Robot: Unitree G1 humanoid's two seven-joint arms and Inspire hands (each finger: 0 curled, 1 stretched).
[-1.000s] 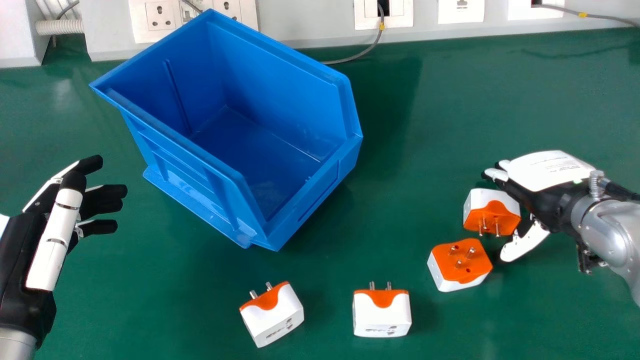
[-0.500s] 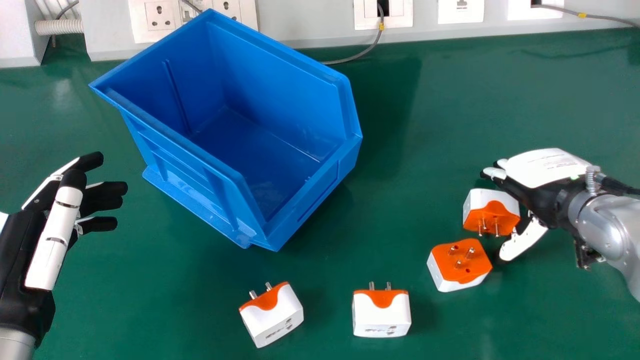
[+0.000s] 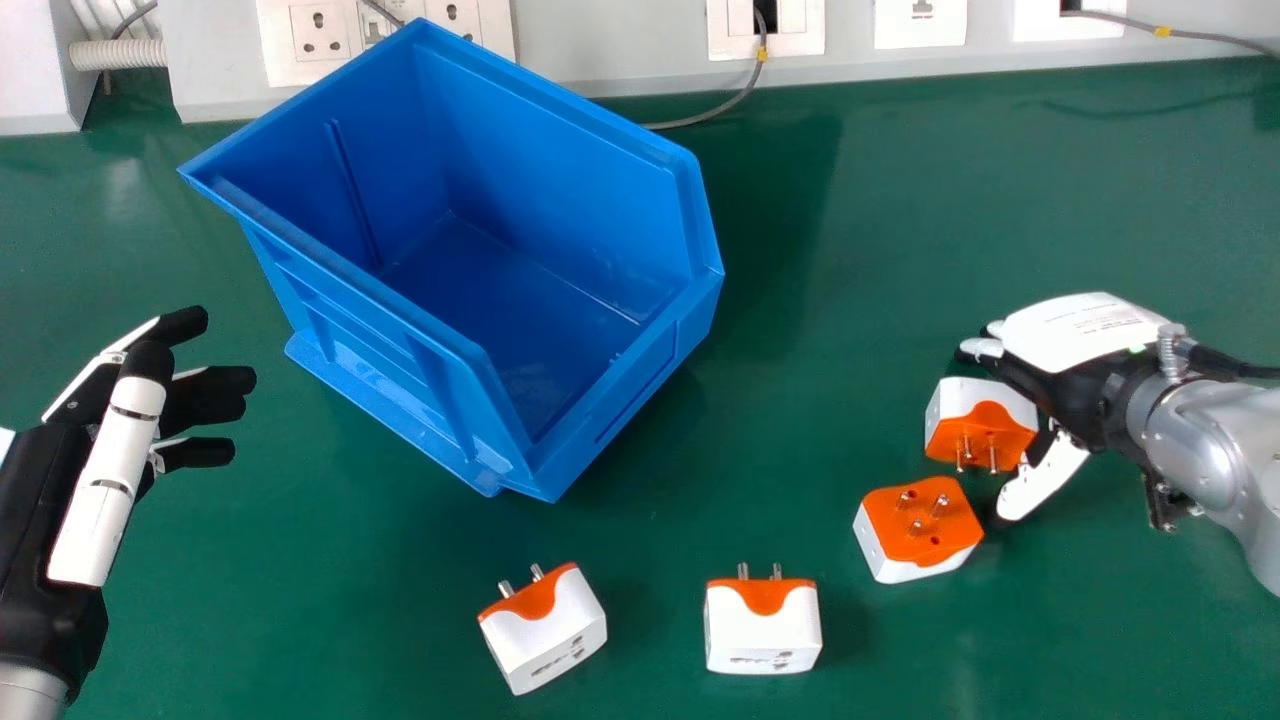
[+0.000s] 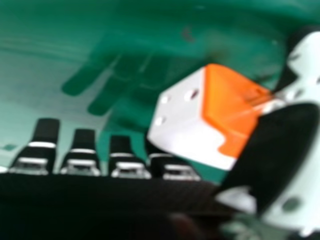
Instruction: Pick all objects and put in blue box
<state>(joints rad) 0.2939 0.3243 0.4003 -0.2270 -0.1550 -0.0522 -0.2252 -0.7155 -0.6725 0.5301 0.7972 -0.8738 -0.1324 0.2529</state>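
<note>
My right hand [image 3: 1080, 340] is low over the table at the right in the head view, open around one white-and-orange plug adapter [image 3: 982, 420]. In the right hand view that adapter [image 4: 187, 117] lies between the fingers and thumb of my right hand [image 4: 285, 160], which are not closed round it. A second adapter [image 3: 920, 530], pins up, rests just in front of the first, near the thumb tip. Two more adapters [image 3: 545, 628] [image 3: 763, 630] stand at the front middle. The blue box [image 3: 400, 340] holds nothing visible. At the left edge my left hand [image 3: 80, 450] is open.
Behind the box runs a grey wall trunking [image 3: 620, 50] with sockets [image 3: 320, 32] and a cable [image 3: 720, 108]. Green table surface [image 3: 860, 230] lies between the box and my right hand.
My right hand and forearm have shifted slightly left and toward the back, the wrist more than the fingertips. The adapters, box and left hand look much the same.
</note>
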